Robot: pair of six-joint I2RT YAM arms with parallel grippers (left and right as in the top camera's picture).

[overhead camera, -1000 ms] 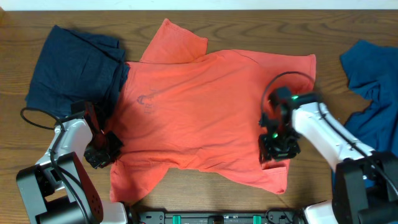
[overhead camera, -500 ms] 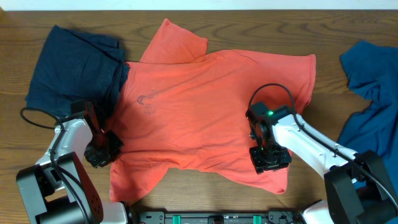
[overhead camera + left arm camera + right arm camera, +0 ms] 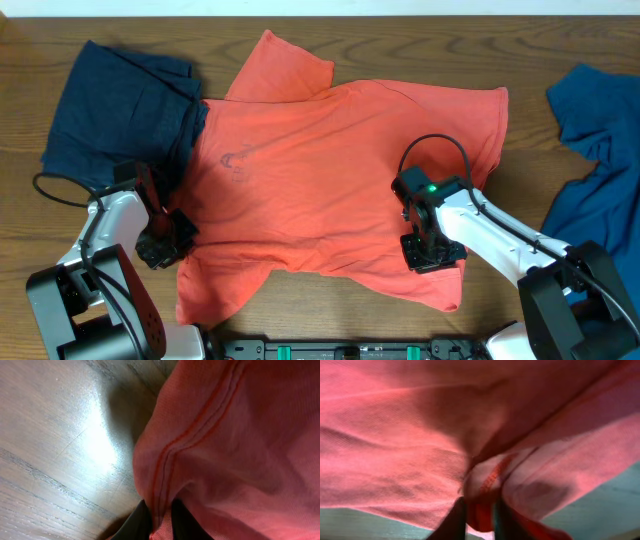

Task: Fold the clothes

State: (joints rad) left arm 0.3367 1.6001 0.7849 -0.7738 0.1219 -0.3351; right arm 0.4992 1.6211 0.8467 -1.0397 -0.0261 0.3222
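The coral T-shirt point(image 3: 330, 180) lies spread mid-counter point(image 3: 330, 310), with the left pincer point(image 3: 165, 245) clamped on its near-left shoulder and the right pincer point(image 3: 432, 252) on its near-right hem, presumably to lift that edge together.

Coral-red T-shirt point(image 3: 320, 190), navy garment point(image 3: 115, 110), blue garment point(image 3: 600, 130)

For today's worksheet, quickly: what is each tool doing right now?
Left tool: closed on the shoulder of the coral-red T-shirt.
Right tool: closed on the same T-shirt.
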